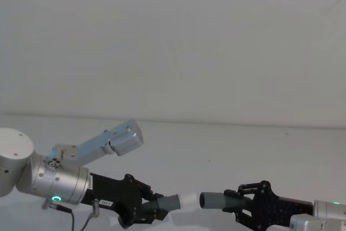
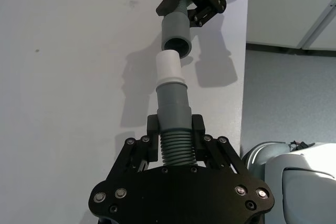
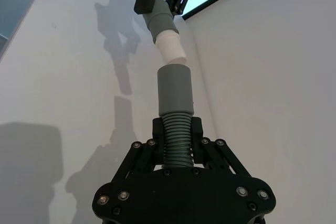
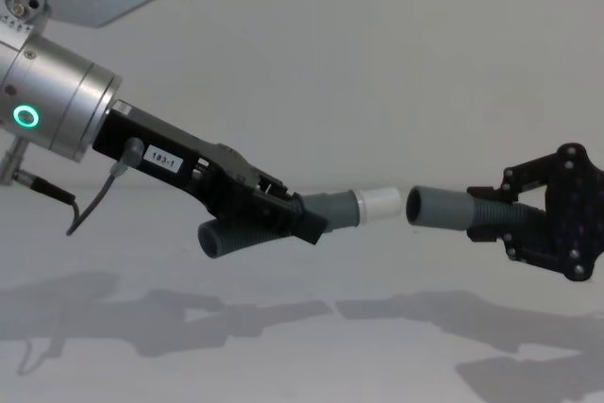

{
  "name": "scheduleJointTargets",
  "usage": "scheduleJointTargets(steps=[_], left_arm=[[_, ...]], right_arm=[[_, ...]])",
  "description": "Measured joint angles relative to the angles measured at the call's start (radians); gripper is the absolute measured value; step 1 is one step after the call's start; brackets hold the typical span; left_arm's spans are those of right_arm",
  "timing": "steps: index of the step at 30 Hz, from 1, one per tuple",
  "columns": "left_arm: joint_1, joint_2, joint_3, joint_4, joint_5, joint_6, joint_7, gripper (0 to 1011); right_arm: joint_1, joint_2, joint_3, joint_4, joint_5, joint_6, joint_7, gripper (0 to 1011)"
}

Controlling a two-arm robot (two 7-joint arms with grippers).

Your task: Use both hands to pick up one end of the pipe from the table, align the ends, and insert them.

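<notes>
White plug tip (image 4: 380, 203) just short of grey socket mouth (image 4: 415, 206), not touching, above bench (image 4: 283, 365); L tool (image 4: 300, 216) clamps L hose piece (image 4: 332, 209), R tool (image 4: 514, 219) clamps R hose piece (image 4: 451, 209), at ribs.

Two dark grey hose pieces face each other end to end in the air above the off-white surface (image 4: 283, 365). The plug piece (image 4: 330, 209), clamped at its ribbed middle in the left pincer (image 4: 300, 216), aims its smooth white plug (image 4: 379, 203) at the round socket mouth (image 4: 418, 205) of the socket piece (image 4: 458, 209). That piece is gripped by its ribs in the right pincer (image 4: 510, 221). The two ends lie nearly level and almost in line, just apart, with a narrow gap between them. The plug piece's bent tail (image 4: 222, 238) juts out below the left pincer.
</notes>
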Motion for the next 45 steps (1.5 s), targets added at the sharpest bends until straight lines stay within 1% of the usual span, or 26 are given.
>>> scheduleJointTargets(steps=[33, 45], left_arm=[[-0.049, -0.011, 0.042, 0.048, -0.017, -0.005, -0.03, 334], [-0.055, -0.007, 0.051, 0.047, -0.023, -0.006, -0.026, 334]], right_arm=[[0.013, -0.009, -0.005, -0.002, -0.008, 0.001, -0.008, 260], [0.018, -0.009, -0.01, -0.001, -0.016, -0.006, -0.008, 260]])
